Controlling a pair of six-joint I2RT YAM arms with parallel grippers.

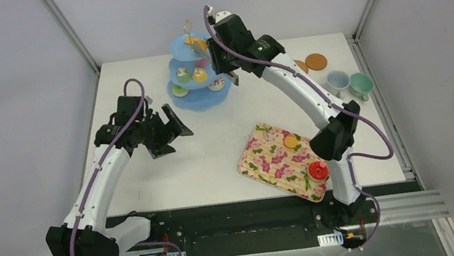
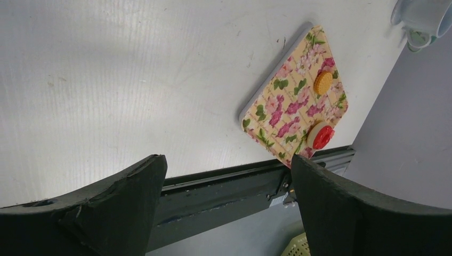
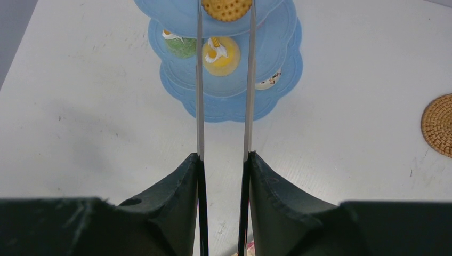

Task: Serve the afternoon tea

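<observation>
**Asker:** How far along is the tea service?

**Describer:** Mostly done, it seems. The blue tiered stand [image 3: 234, 109] carries a green cupcake [image 3: 181, 45] and a yellow cupcake [image 3: 219, 55] on its middle tier. The right gripper [image 3: 224, 160] is clamped on metal tongs [image 3: 200, 80], whose tips pinch an orange biscuit [image 3: 226, 8] at the top tier.

**Asker:** What is left?

**Describer:** A second biscuit [image 2: 323, 82] and a red donut [image 2: 322, 136] lie on the flowered tray [image 2: 282, 106]. The left gripper [image 2: 226, 165] hovers over the table [image 2: 133, 80], jaws wide apart, empty.
</observation>
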